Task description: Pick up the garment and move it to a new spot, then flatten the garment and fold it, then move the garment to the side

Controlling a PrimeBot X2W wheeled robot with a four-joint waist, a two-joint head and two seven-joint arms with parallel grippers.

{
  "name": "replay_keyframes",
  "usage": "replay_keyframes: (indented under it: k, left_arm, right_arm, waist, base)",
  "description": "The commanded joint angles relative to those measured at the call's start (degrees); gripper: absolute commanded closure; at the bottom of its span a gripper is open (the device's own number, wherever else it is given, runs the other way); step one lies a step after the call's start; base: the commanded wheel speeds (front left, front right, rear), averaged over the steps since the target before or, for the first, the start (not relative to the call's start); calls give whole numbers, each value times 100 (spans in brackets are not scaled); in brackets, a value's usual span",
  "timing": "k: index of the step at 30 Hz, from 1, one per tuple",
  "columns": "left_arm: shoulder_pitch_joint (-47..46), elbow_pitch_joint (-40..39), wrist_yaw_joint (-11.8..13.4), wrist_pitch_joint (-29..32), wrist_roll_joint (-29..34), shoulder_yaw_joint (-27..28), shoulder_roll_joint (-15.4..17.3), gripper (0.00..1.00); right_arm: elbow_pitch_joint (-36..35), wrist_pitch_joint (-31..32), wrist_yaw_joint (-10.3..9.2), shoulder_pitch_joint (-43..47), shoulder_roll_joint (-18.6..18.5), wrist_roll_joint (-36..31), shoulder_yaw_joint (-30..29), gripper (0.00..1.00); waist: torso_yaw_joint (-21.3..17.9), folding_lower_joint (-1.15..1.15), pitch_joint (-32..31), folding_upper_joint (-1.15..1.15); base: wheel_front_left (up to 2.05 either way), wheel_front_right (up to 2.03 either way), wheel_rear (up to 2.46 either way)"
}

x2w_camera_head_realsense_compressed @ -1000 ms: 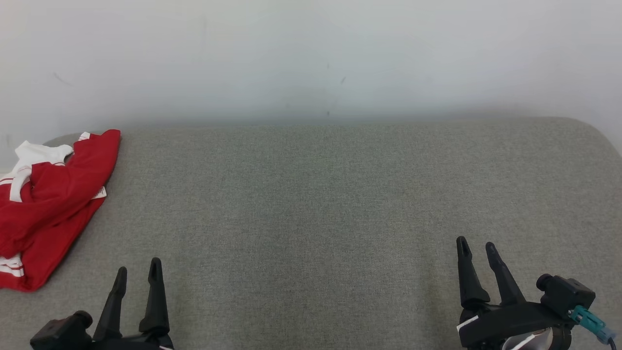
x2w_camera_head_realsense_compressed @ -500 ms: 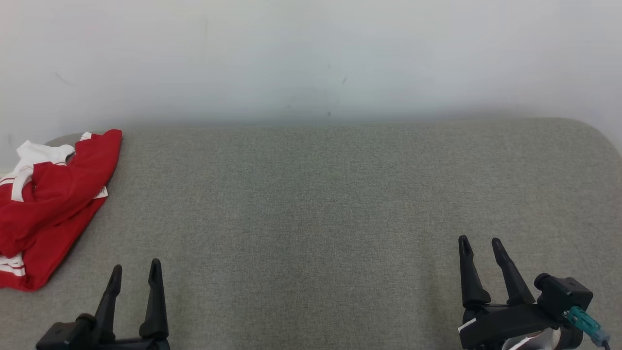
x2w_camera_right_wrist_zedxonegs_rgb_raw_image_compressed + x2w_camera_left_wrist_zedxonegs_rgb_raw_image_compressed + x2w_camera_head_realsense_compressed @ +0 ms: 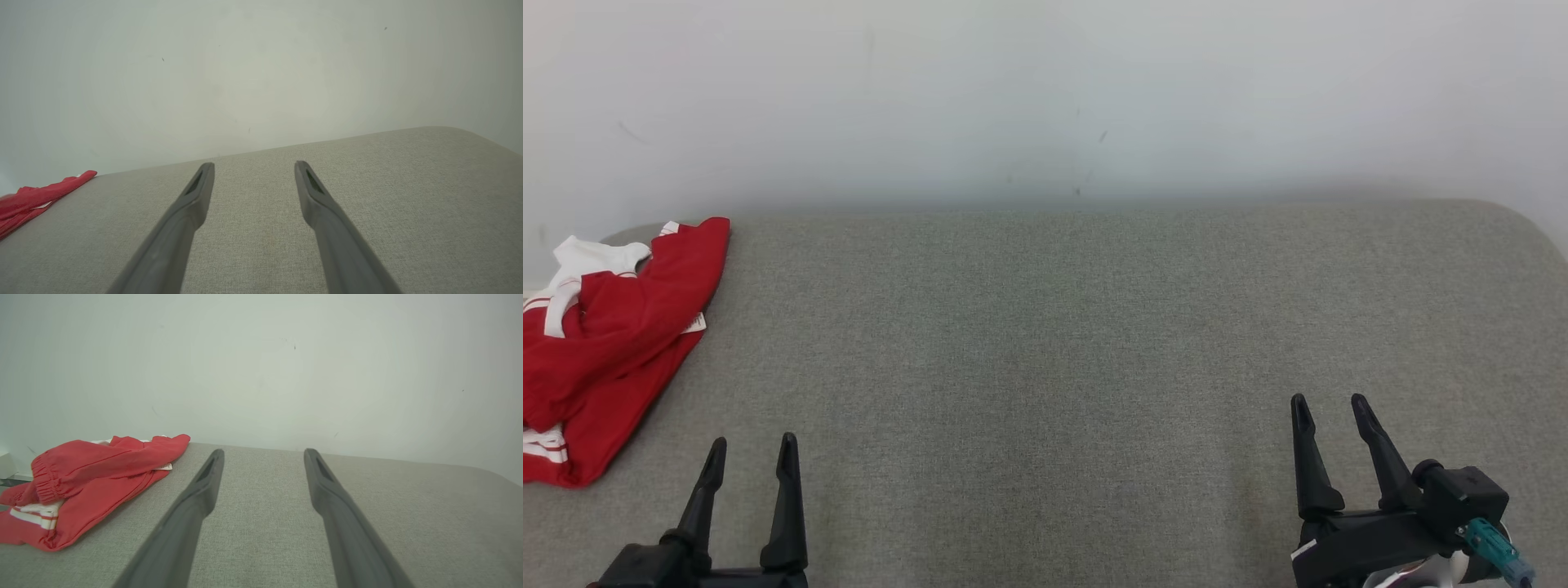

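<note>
Starting the pick-up step, with the garment (image 3: 605,343) lying untouched at the far left.

The grey fabric-covered surface (image 3: 1045,343) is stretching wide in front of a pale wall (image 3: 1045,98). The red-and-white garment is lying crumpled on the surface's far left end, partly running out of the head view, with a small white label (image 3: 690,324) peeking from its edge. The left gripper (image 3: 752,445) and right gripper (image 3: 1330,404) are hovering low at the near edge with their claws released and spread wide. They are grasping nothing, and both are sitting well apart from the cloth. Judging from this, nothing is being carried yet. The next move is calling for the nearer left arm to swing left, come down on a raised fold, and pinch it before lifting toward the middle.
</note>
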Motion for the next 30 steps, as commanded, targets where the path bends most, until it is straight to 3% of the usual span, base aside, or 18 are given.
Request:
replay_keyframes:
  k: [1,30]
  left_arm:
    - [71,-62,-21,-45,156,3,23,0]
    - [169,60,-98,-324,842,-18,1,0]
  right_arm:
    - [-32,-48,-9,19,-15,-118,17,0]
    - [156,-324,-12,-2,-17,-790,104,0]
  waist:
    - [0,0,1,0]
    - [41,0,-26,0]
  base:
    - [0,0,0]
    - [0,0,0]
